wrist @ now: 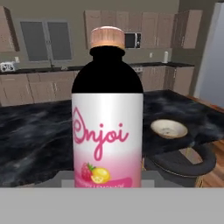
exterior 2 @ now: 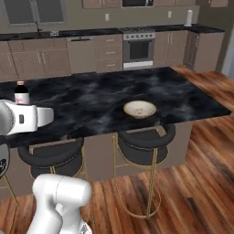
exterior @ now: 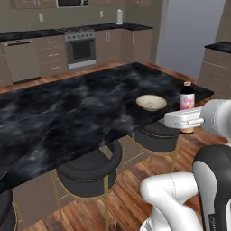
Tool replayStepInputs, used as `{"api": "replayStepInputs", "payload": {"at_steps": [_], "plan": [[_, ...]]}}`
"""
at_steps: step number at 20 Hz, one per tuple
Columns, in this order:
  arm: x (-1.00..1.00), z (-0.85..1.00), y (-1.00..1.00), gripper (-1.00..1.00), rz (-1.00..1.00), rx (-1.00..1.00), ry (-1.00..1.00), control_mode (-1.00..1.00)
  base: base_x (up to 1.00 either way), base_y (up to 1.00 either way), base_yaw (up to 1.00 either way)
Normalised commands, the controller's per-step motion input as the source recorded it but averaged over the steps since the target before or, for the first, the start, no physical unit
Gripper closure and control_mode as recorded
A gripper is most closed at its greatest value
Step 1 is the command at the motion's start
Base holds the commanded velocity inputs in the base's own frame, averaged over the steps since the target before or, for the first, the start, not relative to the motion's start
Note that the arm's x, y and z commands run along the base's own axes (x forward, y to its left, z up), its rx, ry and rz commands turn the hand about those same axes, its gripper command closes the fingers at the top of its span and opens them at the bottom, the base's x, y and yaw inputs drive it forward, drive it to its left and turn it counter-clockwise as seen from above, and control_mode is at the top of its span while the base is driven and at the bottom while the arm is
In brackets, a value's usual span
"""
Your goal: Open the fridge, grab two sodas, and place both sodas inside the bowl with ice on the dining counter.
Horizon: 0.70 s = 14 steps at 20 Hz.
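Note:
My gripper (exterior: 187, 121) is shut on a soda, a dark bottle (exterior: 187, 100) with a pink label and a brown cap, and holds it upright. The bottle (wrist: 107, 118) stands close in front of the hand camera and hides the fingertips. In the right base view the bottle (exterior 2: 21, 93) rises above my gripper (exterior 2: 23, 109), beside the near edge of the dining counter (exterior 2: 91, 98). The cream bowl (exterior: 151, 102) sits on the black marble top (exterior: 67, 113) near that edge, right of the bottle. From the hand, the bowl (wrist: 169, 128) lies ahead to the right. The fridge is at the right edge of the hand view.
Round black stools (exterior: 90, 171) (exterior: 158, 135) are tucked under the counter's near edge, below the bowl (exterior 2: 140, 109). Brown cabinets and a steel oven (exterior: 81, 47) line the far wall. Wood floor (exterior 2: 192, 183) lies open to the right of the stools.

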Motion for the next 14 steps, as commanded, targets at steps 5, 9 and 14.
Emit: {"api": "replayStepInputs", "payload": {"at_steps": [5, 9, 14], "plan": [[0.0, 0.0, 0.0, 1.0, 0.0, 0.0, 0.0, 1.0, 0.27, -0.74, 0.36], [0.0, 0.0, 0.0, 1.0, 0.0, 0.0, 0.0, 1.0, 0.29, -0.68, 0.4], [0.0, 0.0, 0.0, 1.0, 0.0, 0.0, 0.0, 1.0, 0.3, -0.68, 0.41]]}}
